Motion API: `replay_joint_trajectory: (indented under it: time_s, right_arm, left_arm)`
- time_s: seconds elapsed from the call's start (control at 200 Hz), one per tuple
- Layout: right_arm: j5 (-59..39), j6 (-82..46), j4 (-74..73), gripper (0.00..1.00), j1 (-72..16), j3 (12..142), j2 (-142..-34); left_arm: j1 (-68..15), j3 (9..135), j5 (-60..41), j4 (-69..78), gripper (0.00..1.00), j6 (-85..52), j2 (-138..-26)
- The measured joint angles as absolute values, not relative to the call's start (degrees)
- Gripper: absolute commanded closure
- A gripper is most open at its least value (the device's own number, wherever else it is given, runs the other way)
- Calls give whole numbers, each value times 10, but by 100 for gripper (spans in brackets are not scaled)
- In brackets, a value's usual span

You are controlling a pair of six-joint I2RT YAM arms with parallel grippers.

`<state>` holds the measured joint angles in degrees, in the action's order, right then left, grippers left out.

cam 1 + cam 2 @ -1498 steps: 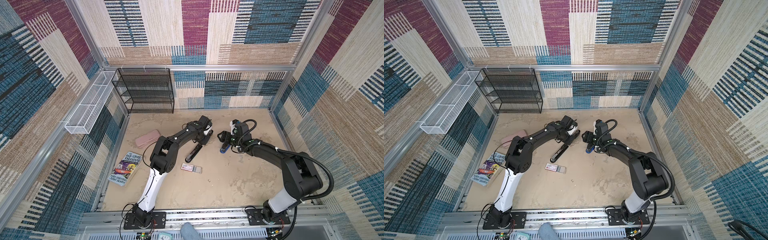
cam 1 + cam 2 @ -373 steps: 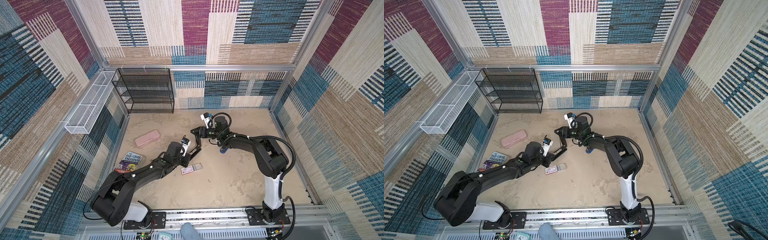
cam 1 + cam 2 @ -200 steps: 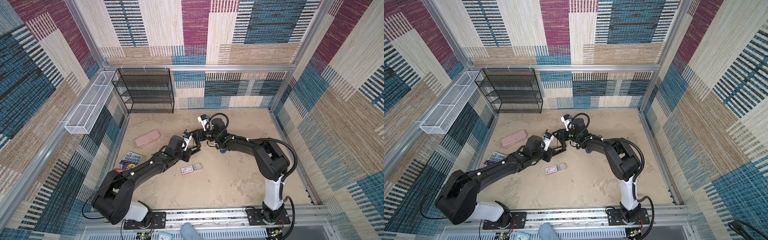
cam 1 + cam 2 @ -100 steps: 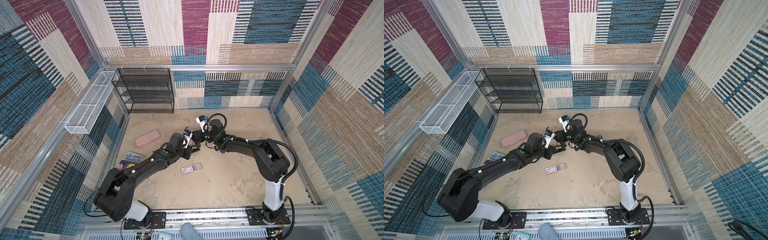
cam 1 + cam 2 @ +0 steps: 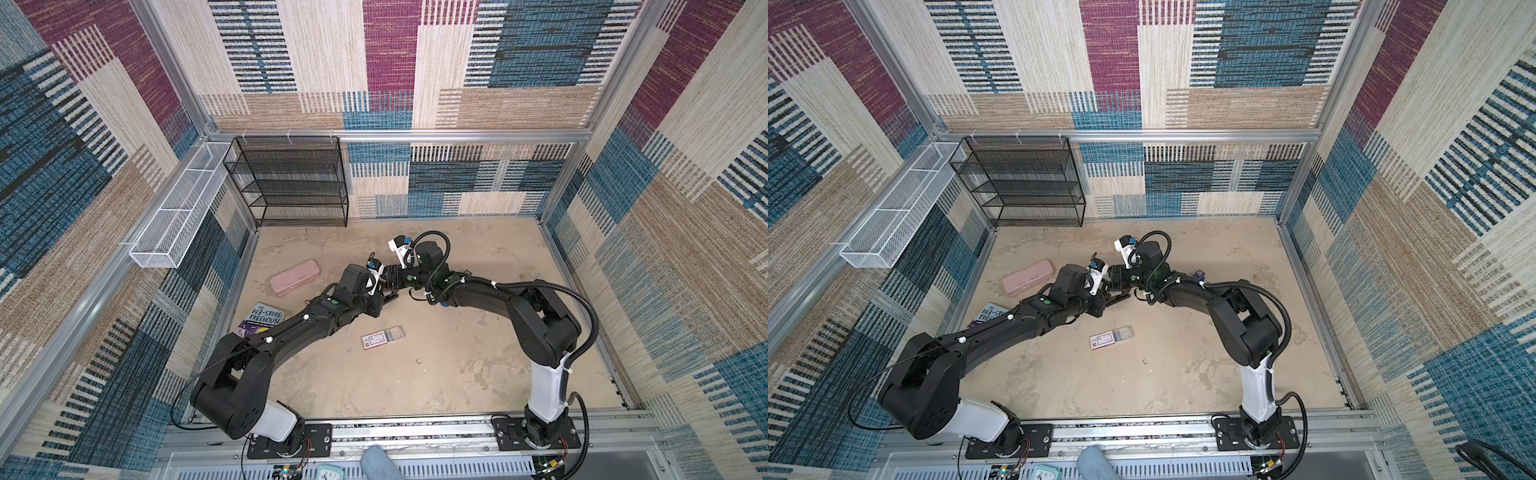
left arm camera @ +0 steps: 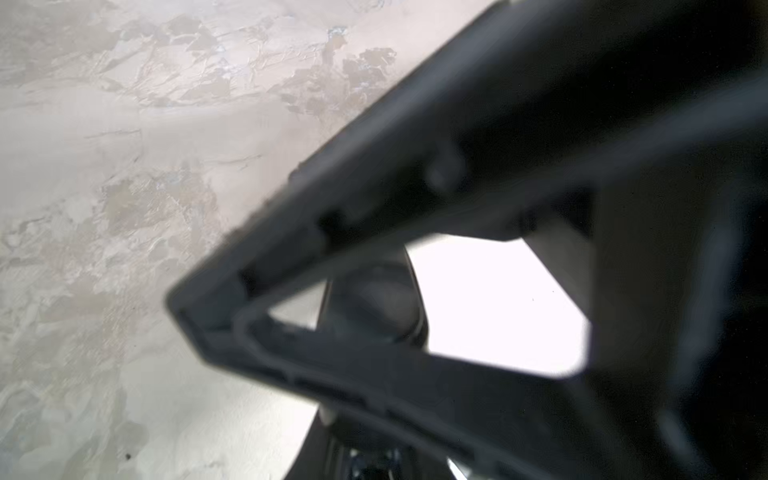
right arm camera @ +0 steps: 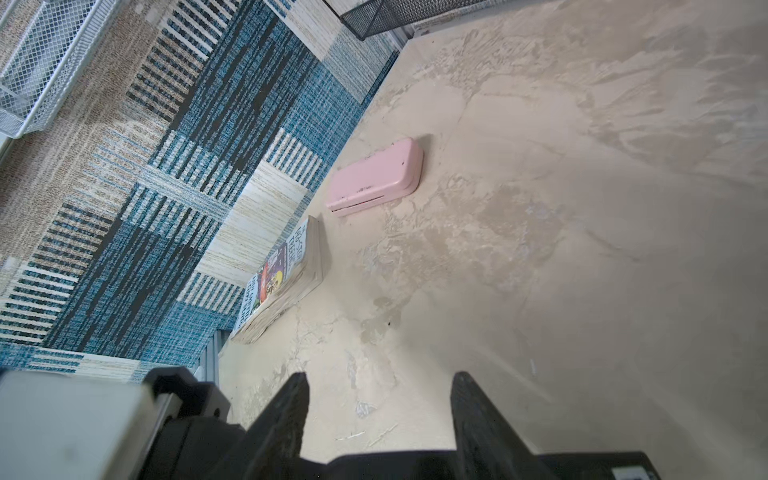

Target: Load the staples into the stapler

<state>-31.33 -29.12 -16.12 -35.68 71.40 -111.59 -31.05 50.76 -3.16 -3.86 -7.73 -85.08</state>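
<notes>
My left gripper (image 5: 379,296) is shut on the black stapler (image 5: 390,296) and holds it just above the table's middle. In the left wrist view a finger of my right gripper fills much of the picture, blurred, as a black triangular frame; my own fingers are hidden behind it. My right gripper (image 5: 394,276) hangs close behind the stapler, open. In the right wrist view nothing lies between its fingertips (image 7: 297,382). The staples are in a small white box with a red edge (image 5: 381,338) and its grey tray partly slid out. The box lies flat on the table in front of both grippers.
A pink pencil case (image 5: 295,277) and a book (image 5: 264,324) lie at the left by the wall. A black mesh shelf (image 5: 291,183) stands at the back left, with a white wire basket (image 5: 178,208) on the left wall. A few small bits (image 5: 419,361) lie on the table.
My left gripper has carried the stapler up. The right gripper has drifted slightly left toward it, and its jaws have closed a little.
</notes>
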Motion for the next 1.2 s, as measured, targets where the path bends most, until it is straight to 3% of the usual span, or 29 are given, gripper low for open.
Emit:
replay_joint_trajectory:
  time_s: [0.386, 0.806, 1.197]
  right_arm:
    - [-277, -309, -137, 40, -312, 662, -1075]
    - [-234, -317, -143, 40, -257, 525, -975]
    - [-219, -321, -146, 40, -245, 498, -950]
  left_arm:
    - [-309, 427, -11, 56, 96, -77, -841]
    - [-327, 430, 1, 232, 90, -70, -974]
    - [-346, 449, 11, 239, 64, -60, -1030]
